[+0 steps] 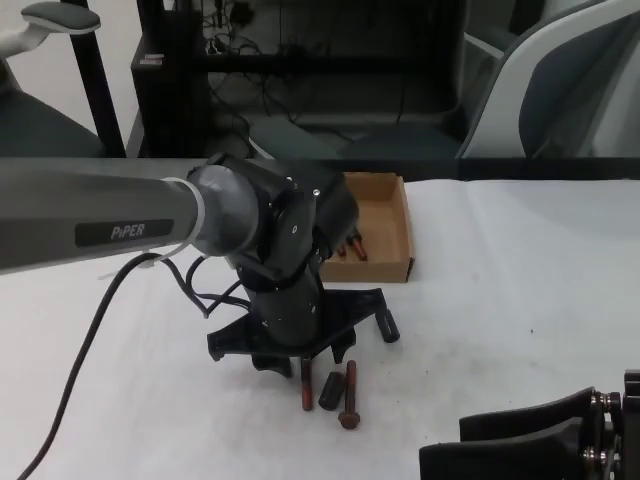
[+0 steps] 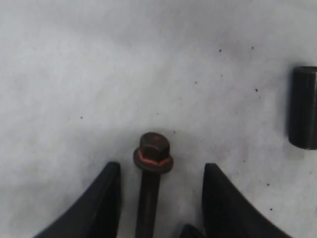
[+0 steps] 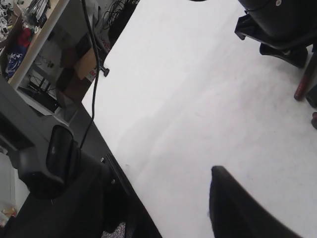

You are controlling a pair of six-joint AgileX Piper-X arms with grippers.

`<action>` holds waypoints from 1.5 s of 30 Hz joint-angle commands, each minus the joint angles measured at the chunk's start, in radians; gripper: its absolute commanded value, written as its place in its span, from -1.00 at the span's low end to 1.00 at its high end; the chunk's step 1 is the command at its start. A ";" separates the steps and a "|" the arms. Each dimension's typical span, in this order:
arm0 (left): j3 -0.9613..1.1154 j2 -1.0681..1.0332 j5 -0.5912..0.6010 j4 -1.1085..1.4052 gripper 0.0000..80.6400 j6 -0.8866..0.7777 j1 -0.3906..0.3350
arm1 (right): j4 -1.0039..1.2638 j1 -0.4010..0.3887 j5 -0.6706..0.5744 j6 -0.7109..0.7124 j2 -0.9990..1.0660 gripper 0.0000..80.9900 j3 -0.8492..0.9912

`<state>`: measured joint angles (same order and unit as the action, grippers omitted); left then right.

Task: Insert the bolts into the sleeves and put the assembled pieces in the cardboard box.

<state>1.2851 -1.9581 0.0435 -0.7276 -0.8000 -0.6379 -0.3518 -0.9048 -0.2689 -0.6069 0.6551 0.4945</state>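
Low right in the high view sits your right gripper (image 1: pixel 520 440); whether it is open I cannot tell. Mid-frame, your left gripper (image 2: pixel 159 171) stands spread around one bolt (image 2: pixel 151 181) without touching it. A second bolt (image 1: pixel 349 395) lies beside it, with one black sleeve (image 1: pixel 330 390) between them and another sleeve (image 1: pixel 387 325) to the right. Higher up, the cardboard box (image 1: pixel 405 235) holds reddish pieces (image 1: pixel 352 246).

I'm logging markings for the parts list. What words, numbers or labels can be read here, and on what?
On the left arm, grey forearm: one strip of white lettering, the maker's mark, not quoted here.
On the cardboard box, the bolts and the sleeves: no print visible.
On the brown carton off the bench: a red mark, too blurred to read.
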 commanded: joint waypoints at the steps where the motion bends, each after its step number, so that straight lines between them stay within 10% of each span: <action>1: -0.001 -0.014 -0.005 -0.028 0.20 -0.008 -0.001 | 0.012 0.002 0.002 -0.005 -0.006 0.54 0.014; 7: -0.001 -0.014 0.008 -0.087 -0.41 -0.004 -0.002 | 0.012 0.002 0.001 -0.003 -0.006 0.54 0.014; 16: -0.001 -0.014 -0.032 -0.110 -0.52 0.022 0.000 | 0.012 0.002 0.001 -0.001 -0.006 0.54 0.014; 19: -0.001 -0.014 -0.044 -0.106 -0.95 0.051 0.000 | 0.012 0.002 0.001 -0.001 -0.006 0.54 0.014; 45: -0.125 0.243 -0.209 -0.015 -0.96 0.428 0.000 | 0.012 0.002 0.004 -0.001 -0.006 0.54 0.014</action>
<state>1.1974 -1.7744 -0.1511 -0.7812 -0.4018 -0.6381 -0.3518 -0.9048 -0.2689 -0.6069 0.6551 0.4945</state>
